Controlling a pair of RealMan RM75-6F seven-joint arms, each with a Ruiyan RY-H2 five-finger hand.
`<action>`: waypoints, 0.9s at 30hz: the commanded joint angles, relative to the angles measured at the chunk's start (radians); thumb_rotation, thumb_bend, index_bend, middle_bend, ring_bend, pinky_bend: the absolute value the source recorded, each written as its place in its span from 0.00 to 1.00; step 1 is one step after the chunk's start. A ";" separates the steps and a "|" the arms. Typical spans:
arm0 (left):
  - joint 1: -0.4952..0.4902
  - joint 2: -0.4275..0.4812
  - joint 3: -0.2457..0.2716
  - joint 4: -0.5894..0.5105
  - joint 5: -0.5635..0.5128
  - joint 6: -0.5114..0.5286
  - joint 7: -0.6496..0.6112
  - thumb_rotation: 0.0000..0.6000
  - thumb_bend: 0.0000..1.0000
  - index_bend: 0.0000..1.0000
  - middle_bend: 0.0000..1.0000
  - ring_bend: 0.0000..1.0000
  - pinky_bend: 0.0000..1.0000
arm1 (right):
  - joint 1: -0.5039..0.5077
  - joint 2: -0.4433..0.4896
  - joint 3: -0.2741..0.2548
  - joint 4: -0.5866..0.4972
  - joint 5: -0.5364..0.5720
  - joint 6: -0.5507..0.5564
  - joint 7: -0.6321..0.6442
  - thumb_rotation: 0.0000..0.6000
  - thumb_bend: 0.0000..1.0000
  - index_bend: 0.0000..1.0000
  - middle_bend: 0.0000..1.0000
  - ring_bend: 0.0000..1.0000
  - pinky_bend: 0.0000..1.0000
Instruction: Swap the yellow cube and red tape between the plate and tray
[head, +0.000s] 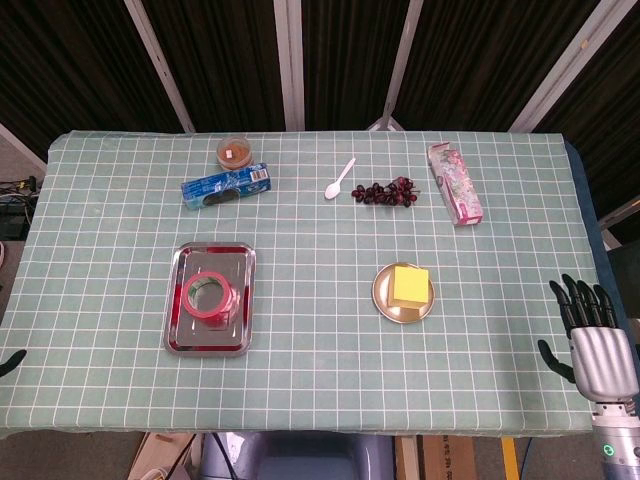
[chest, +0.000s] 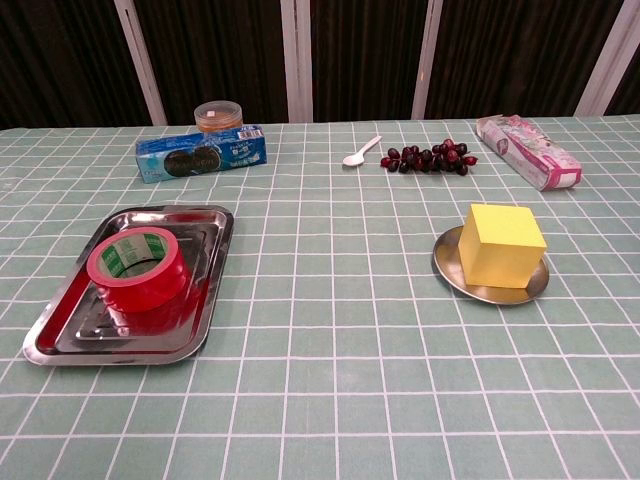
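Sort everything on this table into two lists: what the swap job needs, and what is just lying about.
Needed for the swap:
- yellow cube, sitting on the plate
- red tape, lying in the tray
- right hand, open at the table's edge

Just lying about:
- blue packet
- small round jar
- white spoon
- grapes
- pink packet

A green tablecloth (chest: 330, 400) with a white grid carries red tape (chest: 138, 267) with a green core on a silver tray (chest: 205, 300), a yellow cube (chest: 500, 243), and a blue packet (chest: 201, 152) at upper left.
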 joint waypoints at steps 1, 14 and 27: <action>0.006 0.005 0.000 0.001 0.001 0.007 -0.012 1.00 0.00 0.18 0.00 0.00 0.09 | 0.006 -0.010 0.001 0.001 0.013 -0.014 -0.017 1.00 0.33 0.03 0.03 0.00 0.00; 0.004 0.010 0.001 0.006 0.008 0.002 -0.031 1.00 0.00 0.18 0.00 0.00 0.09 | 0.005 0.006 -0.015 -0.035 0.001 -0.025 0.013 1.00 0.33 0.03 0.03 0.00 0.00; 0.012 0.016 0.000 0.000 -0.009 0.002 -0.030 1.00 0.00 0.18 0.00 0.00 0.09 | 0.075 0.119 -0.018 -0.200 0.013 -0.168 0.074 1.00 0.29 0.03 0.03 0.00 0.00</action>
